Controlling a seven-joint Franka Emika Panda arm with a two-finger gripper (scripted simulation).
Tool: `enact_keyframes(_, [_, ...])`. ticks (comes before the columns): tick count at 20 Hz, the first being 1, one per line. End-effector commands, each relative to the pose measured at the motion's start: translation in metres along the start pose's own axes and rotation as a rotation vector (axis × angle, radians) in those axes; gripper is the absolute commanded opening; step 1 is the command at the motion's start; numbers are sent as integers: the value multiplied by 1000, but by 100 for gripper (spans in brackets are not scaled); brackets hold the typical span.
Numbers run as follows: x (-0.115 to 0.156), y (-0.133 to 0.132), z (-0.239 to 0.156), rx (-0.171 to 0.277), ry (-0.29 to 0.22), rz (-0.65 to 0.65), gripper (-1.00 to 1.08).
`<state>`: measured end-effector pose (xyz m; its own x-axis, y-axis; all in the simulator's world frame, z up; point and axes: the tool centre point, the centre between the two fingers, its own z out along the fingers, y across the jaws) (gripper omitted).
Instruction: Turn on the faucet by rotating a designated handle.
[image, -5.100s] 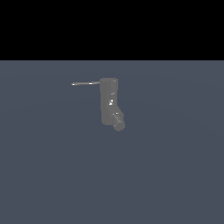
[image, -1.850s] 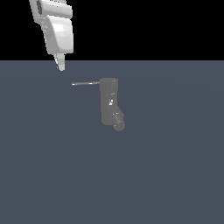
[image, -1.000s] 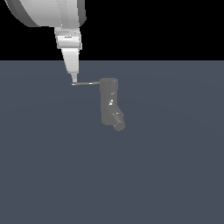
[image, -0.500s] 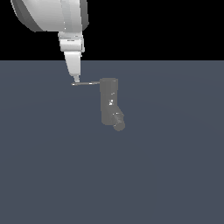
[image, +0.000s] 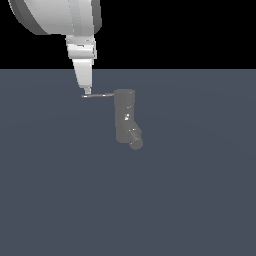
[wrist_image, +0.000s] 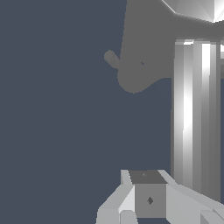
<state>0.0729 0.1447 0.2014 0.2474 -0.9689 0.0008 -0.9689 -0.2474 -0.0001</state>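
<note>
Since half a second ago the arm has hardly moved, and the pincer (image: 87, 91) tip still hangs right at the free end of the handle (image: 99, 95), just above it and apparently touching; the faucet itself looks unmoved.

Taking the faucet (image: 125, 120) as the landmark: it stands near the middle of the dark blue-grey tabletop (image: 190, 190) as a dull grey upright cylinder. Its short round spout stub (image: 135, 141) angles off its lower end toward the exterior view's right. From its top the thin rod of the handle runs level toward the exterior view's left. Above that free end, the white arm (image: 60, 17) comes down from the upper corner, far bulkier than the faucet.

From the exterior view the pincer tapers to a single narrow tip, so whether its fingers are apart or together cannot be told. The wrist view does not settle it: the faucet's tall bright grey handle (wrist_image: 194, 118) fills one side, and a grey blocky part (wrist_image: 148, 197) shows at the edge of the frame.

No brand, label or writing can be read on the faucet, arm or tabletop.
</note>
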Motion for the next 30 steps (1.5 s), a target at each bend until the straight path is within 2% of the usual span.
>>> enact_keyframes(1, [0, 7, 0, -1, 0, 0, -100])
enact_keyframes(28, [3, 84, 0, 0, 0, 2, -100])
enact_keyframes(30, [4, 80, 0, 2, -1, 5, -100])
